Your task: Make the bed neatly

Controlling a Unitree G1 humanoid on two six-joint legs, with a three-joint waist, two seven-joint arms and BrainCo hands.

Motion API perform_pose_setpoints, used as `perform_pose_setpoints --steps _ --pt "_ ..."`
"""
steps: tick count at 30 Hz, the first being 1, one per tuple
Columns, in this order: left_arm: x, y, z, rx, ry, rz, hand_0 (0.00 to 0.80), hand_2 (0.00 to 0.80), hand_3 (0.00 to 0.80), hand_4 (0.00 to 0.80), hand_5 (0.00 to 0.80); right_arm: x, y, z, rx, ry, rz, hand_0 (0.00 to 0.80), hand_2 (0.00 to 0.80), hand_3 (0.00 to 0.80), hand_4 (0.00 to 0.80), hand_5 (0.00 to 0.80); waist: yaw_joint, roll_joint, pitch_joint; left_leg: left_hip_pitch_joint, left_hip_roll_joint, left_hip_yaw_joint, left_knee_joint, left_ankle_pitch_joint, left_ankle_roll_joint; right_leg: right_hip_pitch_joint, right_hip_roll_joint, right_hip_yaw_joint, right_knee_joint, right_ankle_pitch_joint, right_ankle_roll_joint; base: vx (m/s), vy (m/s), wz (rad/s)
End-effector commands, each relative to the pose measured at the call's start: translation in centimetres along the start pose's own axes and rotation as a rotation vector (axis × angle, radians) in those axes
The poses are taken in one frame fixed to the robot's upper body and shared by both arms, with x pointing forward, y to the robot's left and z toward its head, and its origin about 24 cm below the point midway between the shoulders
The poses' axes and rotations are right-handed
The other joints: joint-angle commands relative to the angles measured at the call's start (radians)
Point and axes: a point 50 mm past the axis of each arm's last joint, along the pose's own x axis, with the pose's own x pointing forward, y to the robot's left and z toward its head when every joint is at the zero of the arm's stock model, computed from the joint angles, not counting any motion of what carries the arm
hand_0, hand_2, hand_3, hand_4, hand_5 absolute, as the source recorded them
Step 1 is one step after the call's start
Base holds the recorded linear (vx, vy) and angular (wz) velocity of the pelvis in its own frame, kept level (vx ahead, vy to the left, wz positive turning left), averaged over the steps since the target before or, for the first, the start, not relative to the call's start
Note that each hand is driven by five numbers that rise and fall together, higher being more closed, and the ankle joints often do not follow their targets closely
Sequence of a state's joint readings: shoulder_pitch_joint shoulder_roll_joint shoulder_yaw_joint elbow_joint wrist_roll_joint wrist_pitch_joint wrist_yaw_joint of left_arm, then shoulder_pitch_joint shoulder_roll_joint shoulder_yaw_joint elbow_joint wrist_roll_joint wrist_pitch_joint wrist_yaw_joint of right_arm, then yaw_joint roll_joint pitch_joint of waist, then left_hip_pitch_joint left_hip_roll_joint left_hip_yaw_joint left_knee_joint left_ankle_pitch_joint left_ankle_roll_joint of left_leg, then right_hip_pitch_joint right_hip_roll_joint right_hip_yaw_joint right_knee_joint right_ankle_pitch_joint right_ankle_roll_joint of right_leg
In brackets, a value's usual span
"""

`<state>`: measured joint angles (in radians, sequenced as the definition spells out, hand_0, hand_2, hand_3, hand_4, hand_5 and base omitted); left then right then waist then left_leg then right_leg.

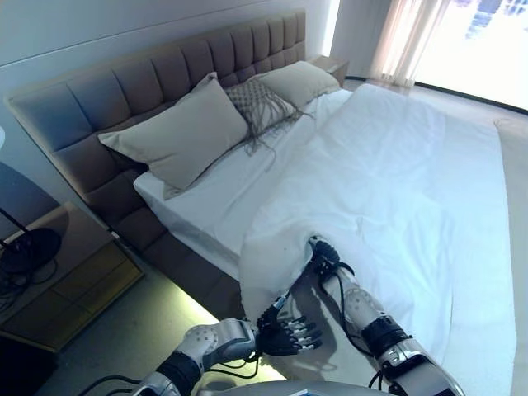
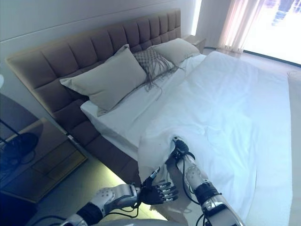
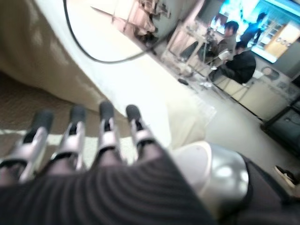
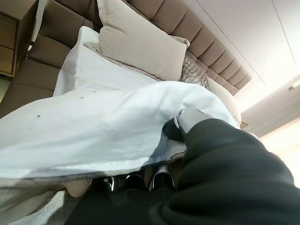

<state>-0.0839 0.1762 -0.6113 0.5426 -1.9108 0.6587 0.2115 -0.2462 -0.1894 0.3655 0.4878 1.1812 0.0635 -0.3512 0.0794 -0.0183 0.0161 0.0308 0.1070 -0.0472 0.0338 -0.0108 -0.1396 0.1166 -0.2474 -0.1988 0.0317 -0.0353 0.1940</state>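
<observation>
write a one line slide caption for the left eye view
Right hand grips the white duvet at its near edge, left hand open below, pillows against the headboard.

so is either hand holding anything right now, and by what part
The right hand pinches the white duvet at its near corner edge by the bed's side. The left hand hangs open, holding nothing.
</observation>
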Motion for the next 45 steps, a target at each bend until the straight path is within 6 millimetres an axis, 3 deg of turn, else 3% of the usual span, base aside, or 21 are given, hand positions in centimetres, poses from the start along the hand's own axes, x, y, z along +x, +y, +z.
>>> perform_pose_setpoints --steps 1,7,13,23,31,33,38,45 --pt "1.8 -1.2 -0.8 -0.06 0.034 -0.093 0.0 0.0 0.0 0.0 0.0 -1.0 4.0 2.7 0.056 -0.128 0.209 0.8 0.8 0.8 0.8 0.8 -0.01 -0.017 -0.009 0.019 0.09 0.065 0.026 0.008 0.024 -0.093 -0.057 0.032 -0.029 0.173 0.015 0.059 -0.038 -0.09" --pt "2.9 -1.0 -1.5 -0.103 0.032 -0.102 0.0 0.0 0.0 0.0 0.0 -1.3 4.2 2.0 0.064 -0.109 0.232 0.8 0.8 0.8 0.8 0.8 -0.028 -0.023 -0.004 0.028 0.099 0.074 0.019 0.01 0.017 -0.09 -0.059 0.035 -0.032 0.173 0.02 0.066 -0.031 -0.07" --pt "3.3 -1.5 -0.8 -0.101 -0.017 -0.074 0.0 0.0 0.0 0.0 0.0 -2.0 4.8 1.4 0.059 -0.098 0.258 0.8 0.8 0.8 0.8 0.8 -0.049 -0.024 0.0 0.028 0.104 0.085 0.0 0.024 0.017 -0.103 -0.059 0.043 -0.019 0.169 0.023 0.066 -0.019 -0.05" --pt "4.1 -7.4 1.2 0.0 -0.111 -0.123 0.0 0.0 0.0 0.0 0.0 -2.6 7.5 2.4 0.053 -0.121 0.335 0.8 0.8 0.8 0.8 0.8 -0.075 -0.015 0.036 -0.032 0.1 0.083 -0.016 0.058 0.013 -0.153 -0.064 0.043 -0.013 0.178 0.031 -0.036 0.007 0.01" --pt "3.5 -9.7 3.5 -0.03 -0.248 -0.126 0.0 0.0 0.0 0.0 0.0 -3.3 9.1 1.4 0.0 -0.066 0.403 0.8 0.8 0.8 0.8 0.8 -0.1 0.0 0.041 -0.021 0.113 0.106 -0.021 0.068 0.014 -0.151 -0.048 0.071 -0.012 0.171 0.019 0.019 0.028 -0.08" --pt "3.2 -10.2 4.0 -0.035 -0.273 -0.15 0.8 0.8 0.8 0.8 0.8 -3.4 9.2 1.0 -0.008 -0.053 0.411 0.8 0.8 0.8 0.8 0.8 -0.106 0.003 0.039 -0.016 0.116 0.115 -0.023 0.071 0.012 -0.15 -0.045 0.079 -0.013 0.17 0.018 0.023 0.022 -0.2" --pt "2.6 -10.5 4.7 -0.048 -0.311 -0.185 0.8 0.8 0.8 0.8 0.8 -3.4 9.0 0.1 -0.02 -0.023 0.421 0.8 0.8 0.8 0.8 0.8 -0.112 0.01 0.033 -0.008 0.121 0.129 -0.022 0.072 0.011 -0.144 -0.04 0.084 -0.015 0.165 0.014 0.026 0.017 -0.18" --pt "2.3 -9.5 5.2 -0.069 -0.325 -0.18 0.8 0.8 0.8 0.8 0.8 -3.5 8.5 -0.6 -0.02 0.002 0.413 0.8 0.8 0.8 0.8 0.8 -0.111 0.013 0.019 0.008 0.128 0.14 -0.022 0.07 0.007 -0.122 -0.038 0.076 -0.019 0.156 0.011 0.029 0.003 -0.04"
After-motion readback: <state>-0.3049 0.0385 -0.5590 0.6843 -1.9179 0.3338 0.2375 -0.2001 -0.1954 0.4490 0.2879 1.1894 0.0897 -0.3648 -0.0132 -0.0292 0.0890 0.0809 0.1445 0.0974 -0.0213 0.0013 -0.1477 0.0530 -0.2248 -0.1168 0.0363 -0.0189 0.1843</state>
